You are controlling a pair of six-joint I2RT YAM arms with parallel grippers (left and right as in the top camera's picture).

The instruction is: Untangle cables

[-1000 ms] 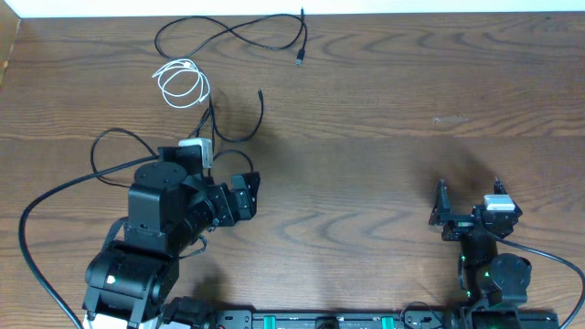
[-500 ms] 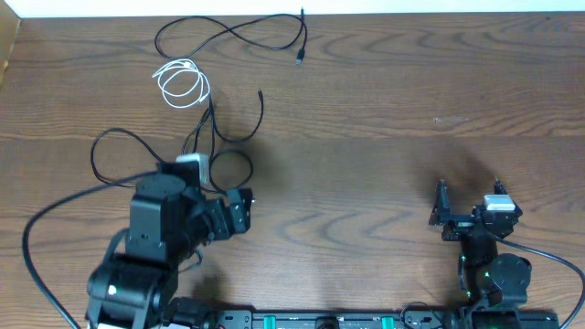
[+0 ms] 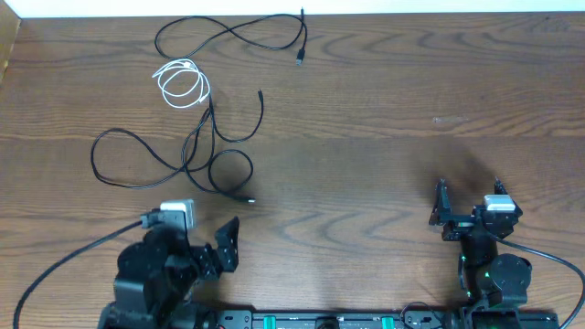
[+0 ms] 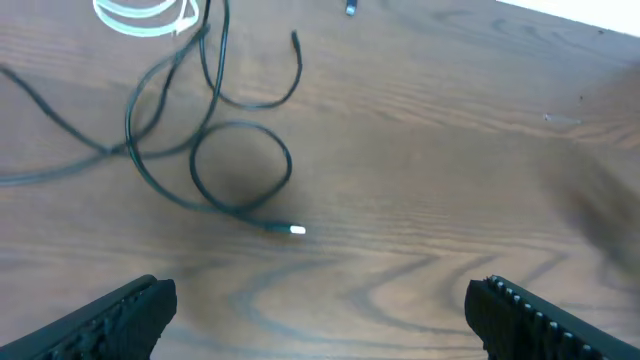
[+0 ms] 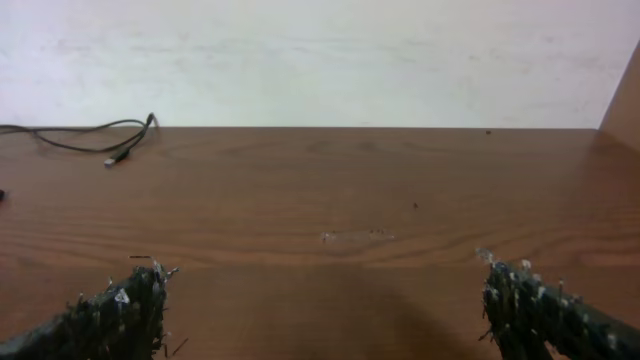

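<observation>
Wood-grain worktop [image 3: 366, 119] carries the cables [image 3: 203, 128] in its far left part, a loose black tangle with a white coil [image 3: 181, 84] at its far end (touching or only crossing, I cannot tell). The left end effector [image 4: 320, 300] hangs wide open and empty at the near edge. The tangle lies straight ahead, stretching away from it, one plug end [image 4: 297, 230] nearest. The right end effector [image 3: 469, 196], likewise open and empty, sits well apart, so the left arm looks better placed.

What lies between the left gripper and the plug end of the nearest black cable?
Nothing but bare table. The open left gripper sits just short of the plug end, with only wood grain between them. The left wrist view shows this most clearly.
</observation>
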